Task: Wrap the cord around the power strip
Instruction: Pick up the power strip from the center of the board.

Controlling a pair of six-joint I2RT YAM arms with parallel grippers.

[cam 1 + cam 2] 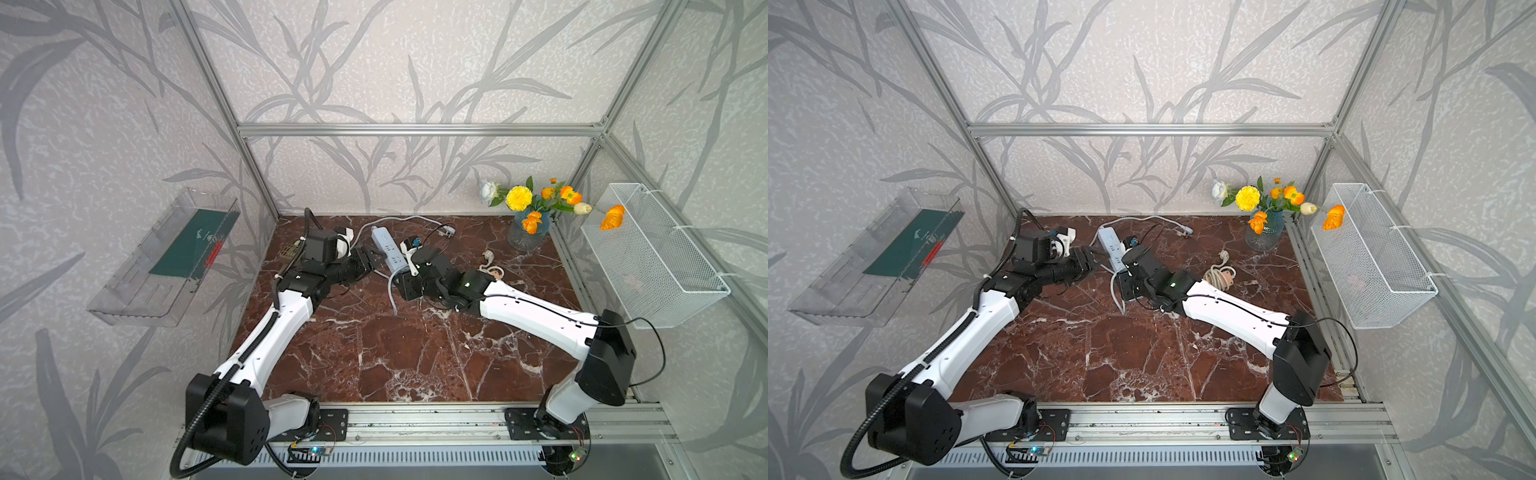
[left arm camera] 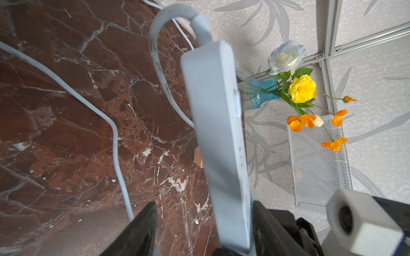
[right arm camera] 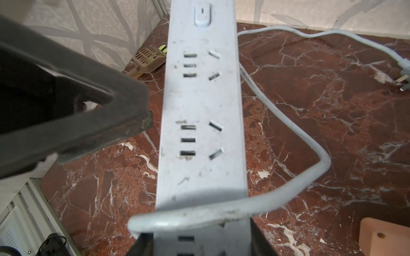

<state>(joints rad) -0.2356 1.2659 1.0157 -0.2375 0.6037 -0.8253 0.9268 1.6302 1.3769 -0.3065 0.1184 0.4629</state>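
A white power strip (image 1: 387, 248) is held clear of a marble table (image 1: 374, 357), toward 11 o'clock of the table's middle in both top views, its length running from 11 to 5 o'clock. The right gripper (image 3: 200, 242), reaching in from 4 o'clock, is clamped on the strip's near end. The left gripper (image 2: 204, 212), coming from 9 o'clock, stands part-open astride the strip's middle; the left wrist view shows daylight between one finger and the casing, so no grip is evident there. One pass of the cord (image 3: 310, 153) lies across the socket face just ahead of the right gripper. The rest trails slack over the marble in a wide loop, and the plug (image 1: 446, 230) rests on the table between 2 and 3 o'clock from the strip. The job looks barely begun: at most a first turn is laid, with nearly the whole cord left to wind. A vase of flowers (image 1: 528, 235) stands at 2 o'clock, well apart.
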